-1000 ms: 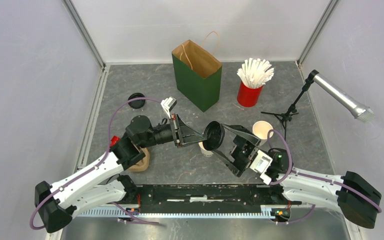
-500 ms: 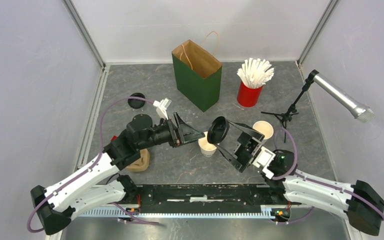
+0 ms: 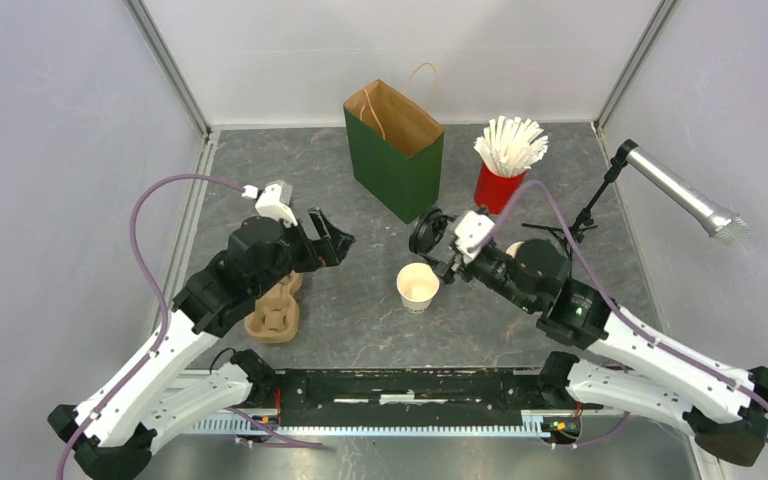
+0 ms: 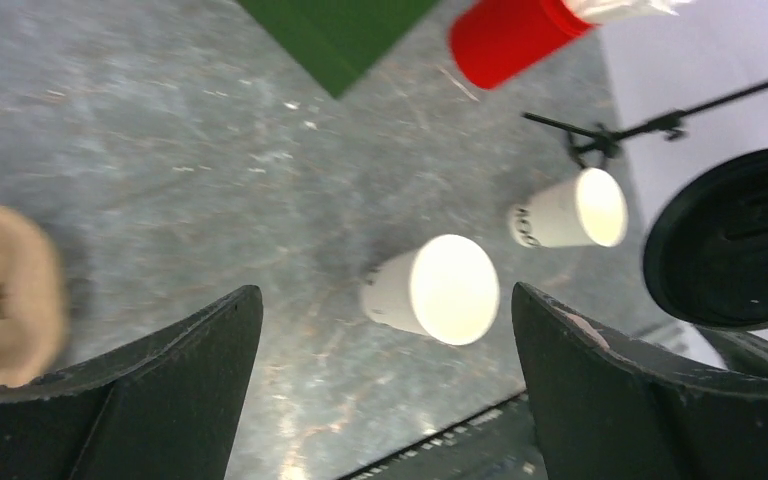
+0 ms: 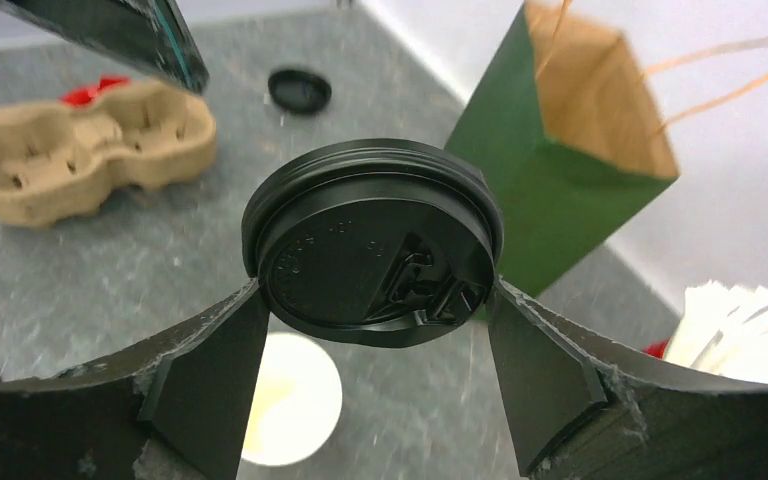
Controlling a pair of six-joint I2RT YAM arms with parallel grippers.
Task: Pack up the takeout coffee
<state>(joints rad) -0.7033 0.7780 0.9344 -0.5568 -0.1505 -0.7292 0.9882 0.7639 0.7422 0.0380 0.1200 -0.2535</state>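
Observation:
One white paper cup point(image 3: 418, 287) point(image 4: 440, 290) stands open and lidless on the grey table between the arms. A second open cup point(image 4: 570, 210) stands further right, mostly hidden behind the right arm in the top view. My right gripper point(image 3: 440, 245) point(image 5: 375, 290) is shut on a black lid point(image 3: 427, 232) point(image 5: 372, 245) by its rim, held in the air beyond the first cup, tipped on edge. My left gripper point(image 3: 332, 240) point(image 4: 385, 300) hangs open and empty to the left of that cup. Another black lid point(image 5: 299, 89) lies on the table at far left.
A green paper bag point(image 3: 395, 150) point(image 5: 560, 170) stands open at the back, with a red cup of white straws point(image 3: 501, 170) to its right. The brown pulp cup carrier point(image 3: 275, 310) point(image 5: 85, 145) lies under the left arm. A microphone stand point(image 3: 580, 220) is at right.
My left gripper opened and drew back to the left, away from the cup. The right arm swung the lid up and away toward the bag.

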